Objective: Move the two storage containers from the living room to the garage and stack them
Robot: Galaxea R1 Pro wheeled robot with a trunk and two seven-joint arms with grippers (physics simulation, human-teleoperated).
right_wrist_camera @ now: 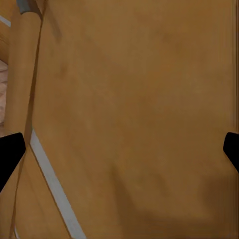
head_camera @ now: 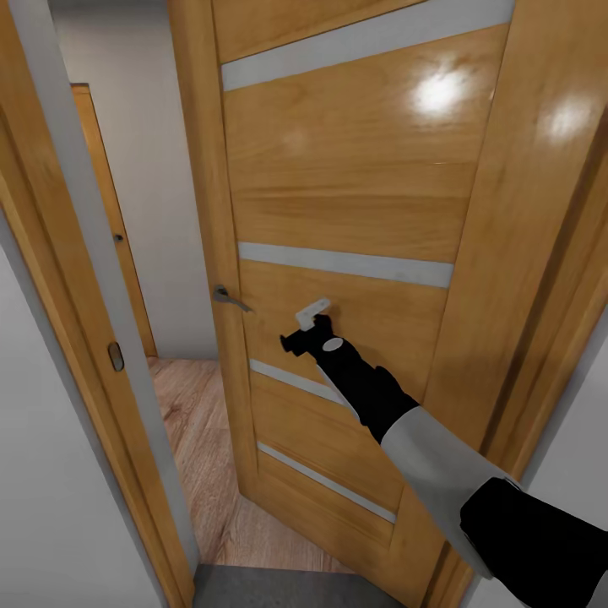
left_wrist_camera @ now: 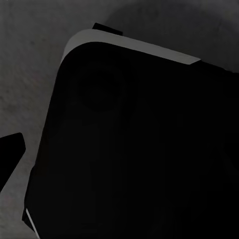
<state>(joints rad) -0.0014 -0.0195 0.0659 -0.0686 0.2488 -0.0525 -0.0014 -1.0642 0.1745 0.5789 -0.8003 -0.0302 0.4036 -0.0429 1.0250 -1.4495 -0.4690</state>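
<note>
my right hand [head_camera: 306, 331]: fingers spread open, empty, held in front of the honey-brown wooden door [head_camera: 355, 194] just beside its metal handle [head_camera: 228, 296]; door ajar; pale wood-plank floor [head_camera: 203, 439] beyond the gap; my left hand: state cannot be told, over dark grey concrete [left_wrist_camera: 25, 64].

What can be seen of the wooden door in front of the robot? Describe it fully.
The door is glossy honey-brown wood with pale grey horizontal strips set across its face and ceiling lights glinting near the top. A grey metal lever handle sits at its free edge. It stands partly open, showing pale plank floor and a white wall beyond. The right gripper is at its face below handle height, fingers spread in the right wrist view; actual contact cannot be told.
</note>
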